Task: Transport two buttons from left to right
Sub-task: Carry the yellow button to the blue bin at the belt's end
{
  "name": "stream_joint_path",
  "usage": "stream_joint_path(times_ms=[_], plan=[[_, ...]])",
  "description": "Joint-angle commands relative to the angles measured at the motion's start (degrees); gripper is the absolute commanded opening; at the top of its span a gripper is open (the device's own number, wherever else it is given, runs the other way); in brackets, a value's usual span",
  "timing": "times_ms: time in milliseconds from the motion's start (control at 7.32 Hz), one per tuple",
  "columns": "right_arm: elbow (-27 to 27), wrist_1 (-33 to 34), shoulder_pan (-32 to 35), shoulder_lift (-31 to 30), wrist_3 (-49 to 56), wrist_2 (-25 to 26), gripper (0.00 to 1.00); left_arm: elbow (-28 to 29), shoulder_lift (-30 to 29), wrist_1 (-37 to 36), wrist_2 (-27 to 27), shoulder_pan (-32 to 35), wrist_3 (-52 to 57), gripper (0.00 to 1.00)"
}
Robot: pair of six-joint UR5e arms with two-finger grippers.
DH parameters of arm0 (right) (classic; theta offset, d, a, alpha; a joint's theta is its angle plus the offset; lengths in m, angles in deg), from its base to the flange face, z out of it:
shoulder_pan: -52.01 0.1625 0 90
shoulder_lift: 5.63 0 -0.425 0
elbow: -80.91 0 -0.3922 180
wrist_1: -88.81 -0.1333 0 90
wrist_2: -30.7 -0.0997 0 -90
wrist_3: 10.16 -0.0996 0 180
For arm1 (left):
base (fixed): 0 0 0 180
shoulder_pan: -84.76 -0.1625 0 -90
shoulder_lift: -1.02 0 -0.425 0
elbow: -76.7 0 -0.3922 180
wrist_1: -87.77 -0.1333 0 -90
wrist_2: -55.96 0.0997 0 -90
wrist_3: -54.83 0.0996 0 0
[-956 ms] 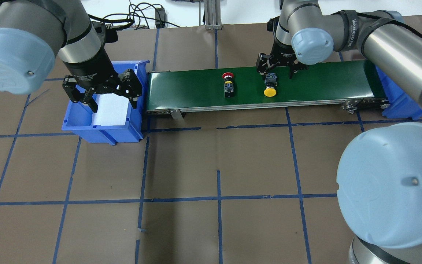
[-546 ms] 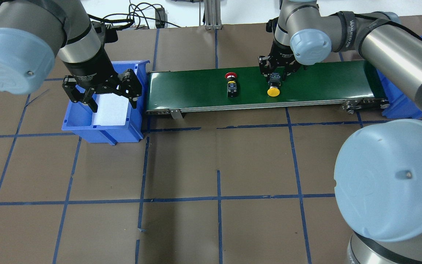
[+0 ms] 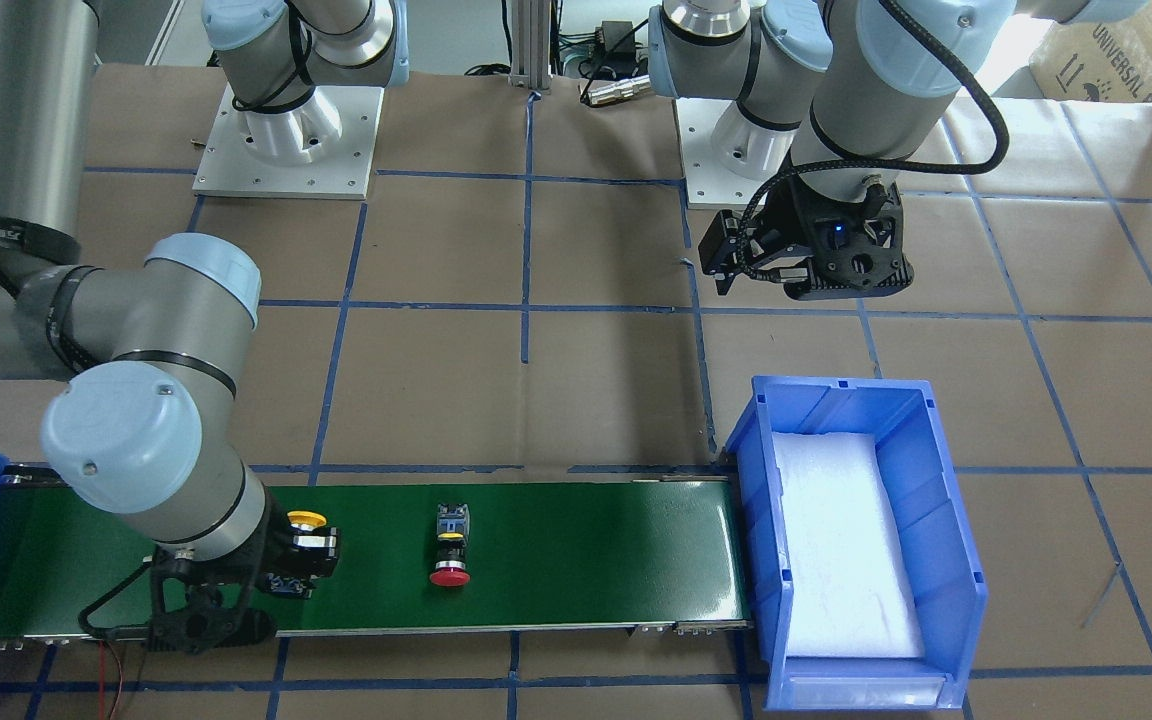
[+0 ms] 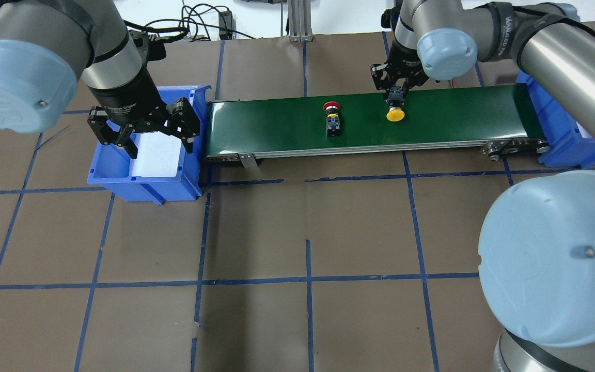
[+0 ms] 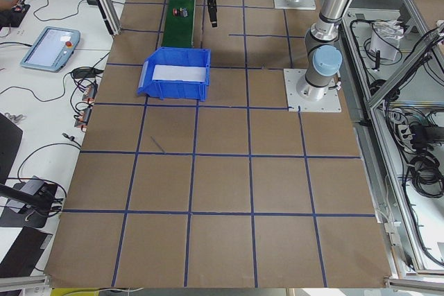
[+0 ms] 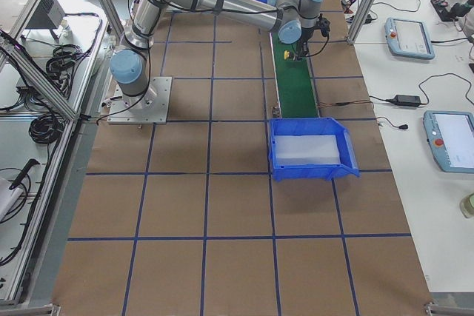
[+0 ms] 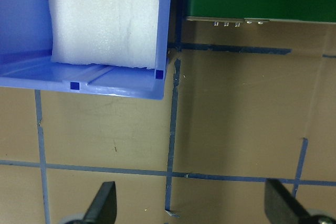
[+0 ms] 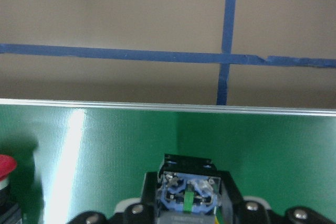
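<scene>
Right gripper [image 4: 395,95] pinching yellow button [image 4: 396,114] by its base at belt's [image 4: 457,119] far edge, apparently just lifted; red button [image 4: 332,119] lies mid-belt; left gripper [image 4: 159,144] spread beside left bin [image 4: 142,185]; next, carry to right bin [image 4: 561,147].

yellow button [image 3: 306,519] mostly tucked behind the right arm [image 3: 151,440], red button [image 8: 5,169] chopped off by the right wrist view's edge, both just specks from the sides
</scene>
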Motion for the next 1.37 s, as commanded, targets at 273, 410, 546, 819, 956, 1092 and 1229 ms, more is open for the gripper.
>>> stream_joint_path(times_ms=[273, 410, 546, 819, 956, 1092, 1229], plan=[[-8.6, -7.3, -13.6, -1.3, 14.2, -0.2, 0.09, 0.0, -0.1, 0.0, 0.0, 0.0, 0.0, 1.00], [-9.0, -7.4, -17.7, -1.2, 18.9, -0.1, 0.09, 0.0, -0.1, 0.0, 0.0, 0.0, 0.1, 1.00], [-8.9, -7.6, -22.8, -1.0, 23.5, -0.4, 0.09, 0.0, -0.1, 0.0, 0.0, 0.0, 0.0, 1.00], [-9.0, -6.7, -31.0, 1.1, 33.2, -0.7, 0.09, 0.1, -0.4, 0.0, -0.2, 0.0, 0.2, 1.00], [-9.2, -3.8, -33.5, 2.9, 36.4, -0.7, 0.09, 0.1, -0.5, -0.2, -0.4, 0.0, 1.4, 1.00], [-9.0, -2.6, -34.3, 5.0, 36.7, -0.7, 0.10, 0.1, -0.5, -0.3, -0.4, -0.1, 2.0, 1.00], [-9.4, -2.5, -33.9, 6.8, 36.1, -0.2, 0.12, 0.1, -0.6, -0.4, -0.5, -0.1, 2.0, 1.00]])
